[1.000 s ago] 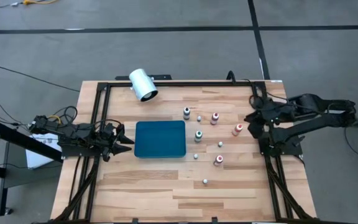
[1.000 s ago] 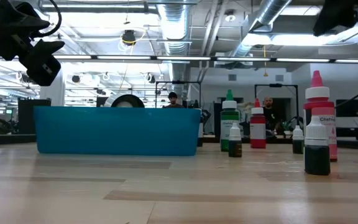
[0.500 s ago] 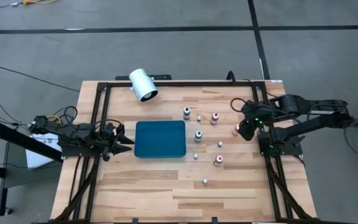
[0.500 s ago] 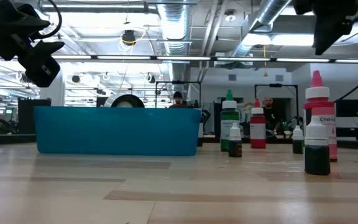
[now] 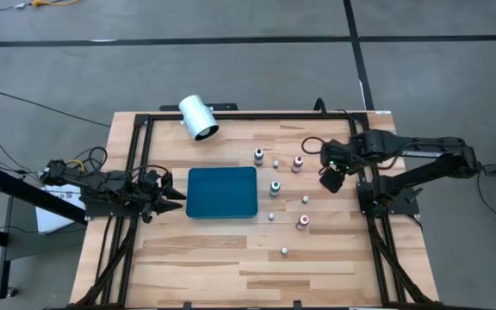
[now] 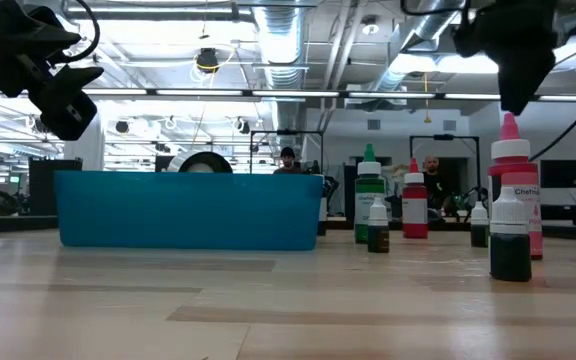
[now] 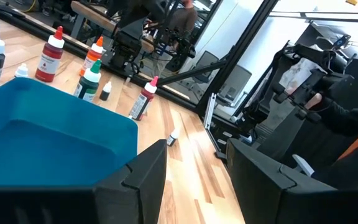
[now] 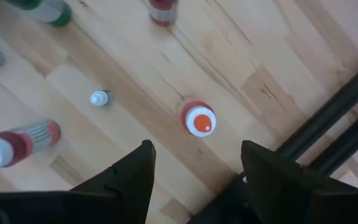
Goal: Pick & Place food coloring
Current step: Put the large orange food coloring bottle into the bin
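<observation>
We see the right claw (image 5: pixel 331 178) hanging over the desk (image 5: pixel 231 250), jaws spread wide w/ nothing held, right above the orange-top bottle (image 8: pixel 199 120). The other bottles stand upright on the desk btwn the teal tray (image 5: pixel 221 191) and the right arm, e.g. green-top (image 5: pixel 275 186) and red-top (image 5: pixel 303 221). The left claw (image 5: pixel 169 195) waits open and empty by the tray's left edge.

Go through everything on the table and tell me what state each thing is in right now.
Teal rectangular tray: empty, flat on the table.
White cylinder: lying on its side.
Orange-topped food coloring bottle: upright, ungrasped, below the right gripper.
Green-topped bottle: upright.
Right gripper: open, above the orange-topped bottle.
Left gripper: open, waiting beside the tray.
</observation>
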### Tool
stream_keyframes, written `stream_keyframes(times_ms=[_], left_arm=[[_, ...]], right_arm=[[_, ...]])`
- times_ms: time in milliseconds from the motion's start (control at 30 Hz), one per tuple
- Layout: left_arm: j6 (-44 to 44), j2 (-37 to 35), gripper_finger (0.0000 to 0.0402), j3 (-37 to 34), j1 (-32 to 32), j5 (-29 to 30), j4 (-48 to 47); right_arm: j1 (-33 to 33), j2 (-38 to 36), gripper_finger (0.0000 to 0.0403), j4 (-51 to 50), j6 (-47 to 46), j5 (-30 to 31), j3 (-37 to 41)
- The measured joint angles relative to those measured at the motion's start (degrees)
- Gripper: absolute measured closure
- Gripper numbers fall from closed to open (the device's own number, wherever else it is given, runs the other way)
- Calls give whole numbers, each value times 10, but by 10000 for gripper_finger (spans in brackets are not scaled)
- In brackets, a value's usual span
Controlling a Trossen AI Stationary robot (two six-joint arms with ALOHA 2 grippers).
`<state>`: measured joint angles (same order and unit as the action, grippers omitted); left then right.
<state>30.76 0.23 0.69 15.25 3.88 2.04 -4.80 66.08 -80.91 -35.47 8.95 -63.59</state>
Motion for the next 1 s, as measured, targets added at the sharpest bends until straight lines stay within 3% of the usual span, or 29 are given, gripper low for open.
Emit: stream_keyframes(times_ms=[733,1000], left_arm=[[4,0,242,0,0,0,0],[4,0,242,0,0,0,0]], right_arm=[[-40,181,174,-3,-1,-30,0],[-40,195,175,13,-1,-31,42]])
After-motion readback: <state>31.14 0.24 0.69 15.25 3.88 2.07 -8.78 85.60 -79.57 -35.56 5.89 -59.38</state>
